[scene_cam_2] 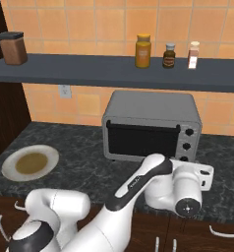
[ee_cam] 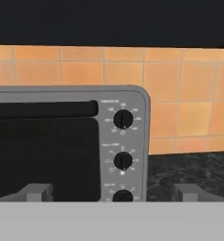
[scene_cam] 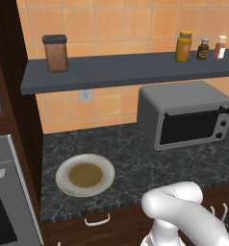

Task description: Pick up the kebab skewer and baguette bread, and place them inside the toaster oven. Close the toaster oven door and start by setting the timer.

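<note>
Your tool, its two tips spread wide and holding nothing, faces the knobs of the toaster oven on the counter, door shut; drifting sideways risks turning the wrong knob.

Lower left: round plate with brownish centre on dark speckled counter. Upper left on grey shelf: brown canister. Upper right: yellow jar, two small bottles.
</note>
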{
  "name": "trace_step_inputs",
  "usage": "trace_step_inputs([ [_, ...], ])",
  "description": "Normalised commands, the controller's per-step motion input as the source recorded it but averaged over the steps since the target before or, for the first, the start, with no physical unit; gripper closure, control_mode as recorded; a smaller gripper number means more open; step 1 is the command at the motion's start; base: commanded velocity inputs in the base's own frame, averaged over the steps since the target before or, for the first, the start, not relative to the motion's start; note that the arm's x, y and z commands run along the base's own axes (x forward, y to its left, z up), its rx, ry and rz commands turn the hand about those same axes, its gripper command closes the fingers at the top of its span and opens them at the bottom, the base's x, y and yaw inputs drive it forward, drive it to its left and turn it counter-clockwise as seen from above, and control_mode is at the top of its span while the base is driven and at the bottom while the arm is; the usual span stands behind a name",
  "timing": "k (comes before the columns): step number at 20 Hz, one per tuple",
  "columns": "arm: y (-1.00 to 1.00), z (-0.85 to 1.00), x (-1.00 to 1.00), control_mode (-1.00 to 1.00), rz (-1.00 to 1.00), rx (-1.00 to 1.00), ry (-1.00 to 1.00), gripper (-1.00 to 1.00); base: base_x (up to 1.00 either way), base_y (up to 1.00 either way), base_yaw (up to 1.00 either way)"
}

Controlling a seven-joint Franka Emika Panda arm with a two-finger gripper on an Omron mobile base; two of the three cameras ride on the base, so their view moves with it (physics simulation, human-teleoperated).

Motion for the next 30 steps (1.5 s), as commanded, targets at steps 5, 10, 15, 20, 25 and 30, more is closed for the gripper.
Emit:
trace_step_inputs([
  [5,-0.13,-0.45,0.0,-1.0,0.07,0.0,-0.02,-1.0,0.0,0.0,0.0],
  [10,0.0,-0.48,0.0,-1.0,0.06,0.0,-0.02,-1.0,0.0,0.0,0.0],
  [15,-0.01,-0.2,0.06,-1.0,0.0,0.0,-0.01,-1.0,0.0,0.0,0.0],
  [20,-0.18,0.0,0.34,-1.0,0.0,0.03,0.0,-1.0,0.0,0.0,0.0],
  [25,-0.06,0.0,0.34,-1.0,-0.01,0.01,-0.01,-1.0,0.0,0.0,0.0],
  [30,0.0,0.0,0.35,-1.0,-0.01,0.0,0.0,-1.0,0.0,0.0,0.0],
])
